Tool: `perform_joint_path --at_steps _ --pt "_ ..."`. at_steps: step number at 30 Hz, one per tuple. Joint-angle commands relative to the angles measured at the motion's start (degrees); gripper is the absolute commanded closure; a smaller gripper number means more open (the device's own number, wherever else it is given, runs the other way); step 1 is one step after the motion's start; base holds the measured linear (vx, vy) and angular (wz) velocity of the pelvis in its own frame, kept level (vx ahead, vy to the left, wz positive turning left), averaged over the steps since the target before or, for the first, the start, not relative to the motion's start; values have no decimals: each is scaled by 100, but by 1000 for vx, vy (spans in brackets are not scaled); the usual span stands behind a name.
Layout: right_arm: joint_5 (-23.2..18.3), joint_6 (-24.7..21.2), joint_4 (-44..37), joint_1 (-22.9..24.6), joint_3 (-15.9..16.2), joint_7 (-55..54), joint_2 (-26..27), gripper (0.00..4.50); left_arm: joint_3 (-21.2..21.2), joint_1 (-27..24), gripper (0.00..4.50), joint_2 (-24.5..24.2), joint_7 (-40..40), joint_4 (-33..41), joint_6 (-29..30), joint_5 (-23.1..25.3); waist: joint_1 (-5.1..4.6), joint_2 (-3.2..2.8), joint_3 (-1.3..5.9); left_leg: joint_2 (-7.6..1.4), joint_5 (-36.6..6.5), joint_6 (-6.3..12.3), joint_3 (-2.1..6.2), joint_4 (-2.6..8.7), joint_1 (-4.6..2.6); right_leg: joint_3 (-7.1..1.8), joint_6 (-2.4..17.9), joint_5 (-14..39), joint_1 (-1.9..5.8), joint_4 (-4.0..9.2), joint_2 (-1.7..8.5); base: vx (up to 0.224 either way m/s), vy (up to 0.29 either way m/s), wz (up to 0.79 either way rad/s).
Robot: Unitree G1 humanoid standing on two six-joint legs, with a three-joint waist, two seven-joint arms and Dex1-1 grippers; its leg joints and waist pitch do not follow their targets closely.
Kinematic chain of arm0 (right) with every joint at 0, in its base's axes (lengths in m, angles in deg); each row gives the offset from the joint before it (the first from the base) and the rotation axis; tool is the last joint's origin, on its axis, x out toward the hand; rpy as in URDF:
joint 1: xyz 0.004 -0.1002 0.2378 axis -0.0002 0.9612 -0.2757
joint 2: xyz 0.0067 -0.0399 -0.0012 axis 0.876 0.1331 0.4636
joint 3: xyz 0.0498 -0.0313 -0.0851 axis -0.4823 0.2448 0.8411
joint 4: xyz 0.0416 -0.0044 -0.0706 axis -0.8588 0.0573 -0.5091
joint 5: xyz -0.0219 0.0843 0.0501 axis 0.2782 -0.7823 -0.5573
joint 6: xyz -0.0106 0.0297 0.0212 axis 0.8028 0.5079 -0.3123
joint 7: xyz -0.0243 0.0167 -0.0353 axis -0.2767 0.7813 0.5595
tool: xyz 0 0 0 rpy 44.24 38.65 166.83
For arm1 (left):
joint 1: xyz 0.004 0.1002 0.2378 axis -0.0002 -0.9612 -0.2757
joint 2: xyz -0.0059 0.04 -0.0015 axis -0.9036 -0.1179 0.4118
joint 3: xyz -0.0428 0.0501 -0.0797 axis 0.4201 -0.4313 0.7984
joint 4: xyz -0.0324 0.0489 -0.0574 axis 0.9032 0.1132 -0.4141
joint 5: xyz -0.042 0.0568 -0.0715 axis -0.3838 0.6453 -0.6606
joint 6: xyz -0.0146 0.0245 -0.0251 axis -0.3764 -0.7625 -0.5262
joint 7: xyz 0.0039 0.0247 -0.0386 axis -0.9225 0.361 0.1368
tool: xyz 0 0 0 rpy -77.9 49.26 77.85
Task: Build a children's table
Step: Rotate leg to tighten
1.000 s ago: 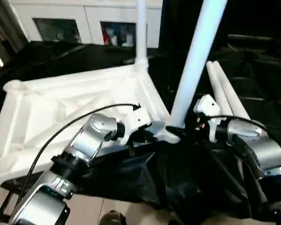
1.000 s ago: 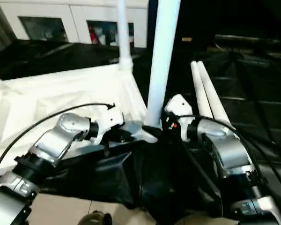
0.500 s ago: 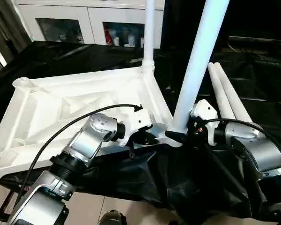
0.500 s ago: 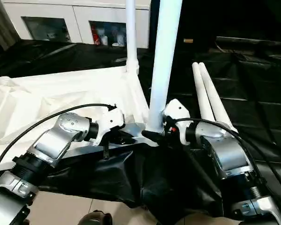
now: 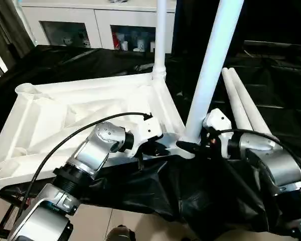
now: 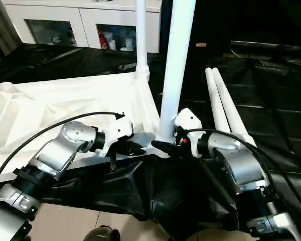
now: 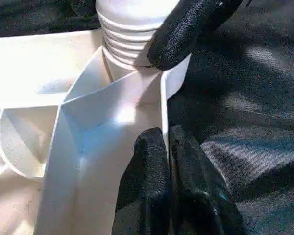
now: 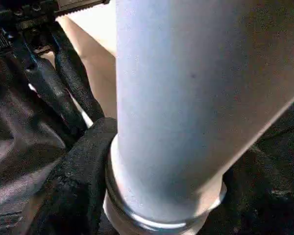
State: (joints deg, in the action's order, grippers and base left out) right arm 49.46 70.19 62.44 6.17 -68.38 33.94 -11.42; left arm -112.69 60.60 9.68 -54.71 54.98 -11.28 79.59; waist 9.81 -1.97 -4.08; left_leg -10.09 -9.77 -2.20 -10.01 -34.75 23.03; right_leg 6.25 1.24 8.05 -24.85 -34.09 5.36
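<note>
So the white tabletop [image 5: 85,113] is lying upside down, ribs up, on the black-draped worktop [image 5: 65,60], with its near edge hanging out over the worktop's front. One leg [image 5: 160,37] is standing upright in the tabletop's far corner socket. A second leg [image 5: 210,70] stands in the near corner socket, the one closest to the robot's right arm, and it's leaning a bit instead of dead straight. Two spare legs [image 5: 243,103] lie side by side on the worktop, just past that same corner of the tabletop.

The left end effector [image 7: 167,161] has its fingers pressed together, pinching the thin rim of the tabletop right next to the near corner socket. The right end effector [image 5: 190,145] sits at the bottom of the leaning leg, where it meets the socket. In the right wrist view one black finger [image 8: 81,181] curves around the leg's base and touches it; I can't see the other finger, so can't say if it's really clamped on.
</note>
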Motion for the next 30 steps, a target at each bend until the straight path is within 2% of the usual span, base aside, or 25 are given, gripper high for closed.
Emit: perform_joint_path --at_steps 1,4,5,6,7,8,9,11,12,13,14,15,17,18,20,22,23,24,25,27,30 --pt "-25 -123 129 54 17 -78 104 177 72 148 450 149 67 212 -124 -146 -5 55 542 -315 -1057 300 117 368 -122 -309 1037 1432 409 360 404 0 0 0" --pt "-10 -225 342 39 -79 -456 348 178 215 259 450 325 485 -46 -17 -90 -24 59 525 -298 -1139 272 103 365 -124 -307 1029 1600 392 391 405 0 0 0" --pt "36 -279 714 -18 -235 -1088 746 178 417 442 450 597 1152 -480 56 5 -25 63 526 -299 -1193 218 117 372 -122 -298 980 1716 411 401 413 0 0 0" --pt "82 -260 1118 -112 -404 -1749 1153 178 587 613 450 851 1748 -886 124 70 -58 52 514 -276 -1255 157 104 369 -134 -293 953 1856 361 434 395 0 0 0" --pt "97 -241 1242 -146 -452 -1944 1271 178 632 661 450 922 1907 -998 146 82 -71 59 529 -275 -1416 37 136 377 -153 -264 887 2099 389 460 419 0 0 0" --pt "110 -228 1299 -166 -472 -2040 1322 178 652 682 450 956 1976 -1045 163 84 -86 75 526 -267 -1423 29 140 392 -136 -255 819 2175 411 471 423 0 0 0" --pt "200 -148 1626 -291 -576 -2602 1606 178 762 791 450 1151 2351 -1300 278 82 -111 47 521 -280 -1504 4 141 404 -152 -262 781 2198 383 486 419 0 0 0" --pt "295 -22 2093 -534 -651 -3294 2050 178 837 978 450 1435 2989 -1746 381 175 -184 16 505 -264 -1750 -44 153 420 -175 -249 731 2330 379 527 423 0 0 0" --pt "302 -6 2141 -566 -655 -3356 2105 178 850 1000 450 1472 3069 -1797 399 180 -225 23 475 -254 -1859 -47 148 428 -178 -244 702 2462 368 553 415 0 0 0" --pt "318 28 2307 -693 -663 -3541 2296 178 889 1074 450 1594 3344 -1962 441 197 -235 15 447 -225 -2100 -42 141 418 -252 -210 576 2883 348 631 408 0 0 0" --pt "321 29 2397 -764 -673 -3640 2384 178 896 1103 450 1645 3457 -2024 451 212 -252 26 440 -215 -2218 -37 150 419 -292 -180 466 3200 364 688 427 0 0 0" --pt "331 60 2487 -830 -712 -3686 2468 178 914 1141 450 1692 3528 -2109 427 226 -238 17 462 -221 -2173 -37 161 419 -305 -176 420 3211 378 697 436 0 0 0" --pt "345 133 2614 -930 -786 -3706 2602 178 925 1196 450 1761 3544 -2237 324 237 -245 -1 466 -243 -2118 13 167 460 -308 -159 378 3052 411 720 424 0 0 0" --pt "355 160 2644 -953 -807 -3719 2632 143 924 1210 450 1777 3521 -2272 270 231 -277 5 452 -252 -2167 7 185 490 -287 -143 369 3003 435 717 418 0 0 0" --pt "362 186 2653 -980 -799 -3668 2636 108 842 1189 450 1749 3350 -2240 130 253 -291 12 467 -253 -2218 -21 195 499 -305 -154 362 2945 437 704 427 0 0 0" --pt "417 272 2700 -1022 -776 -3653 2622 107 762 1172 450 1711 3199 -2243 6 284 -330 16 477 -259 -2154 -10 210 522 -251 -173 416 2770 475 661 438 0 0 0" --pt "432 300 2727 -1037 -773 -3662 2623 81 751 1176 450 1708 3184 -2260 -14 289 -332 8 495 -272 -2046 -8 210 526 -242 -188 486 2572 482 626 441 0 0 0" --pt "504 384 2703 -1034 -704 -3611 2557 81 709 1149 450 1679 3048 -2249 -157 280 -336 15 497 -264 -1974 12 186 508 -253 -209 585 2411 465 618 443 0 0 0" --pt "606 531 2596 -992 -563 -3401 2382 81 649 1079 450 1610 2778 -2202 -307 247 -317 12 507 -264 -1852 37 177 503 -243 -221 671 2234 480 596 446 0 0 0" --pt "625 639 2446 -922 -537 -3185 2236 81 563 987 450 1518 2484 -2127 -492 243 -308 18 512 -266 -1680 100 158 495 -216 -239 768 1966 500 552 443 0 0 0" --pt "576 629 2200 -808 -517 -2820 2031 81 482 845 450 1387 2157 -1970 -539 211 -293 22 518 -267 -1513 198 136 476 -214 -251 898 1731 521 519 440 0 0 0"
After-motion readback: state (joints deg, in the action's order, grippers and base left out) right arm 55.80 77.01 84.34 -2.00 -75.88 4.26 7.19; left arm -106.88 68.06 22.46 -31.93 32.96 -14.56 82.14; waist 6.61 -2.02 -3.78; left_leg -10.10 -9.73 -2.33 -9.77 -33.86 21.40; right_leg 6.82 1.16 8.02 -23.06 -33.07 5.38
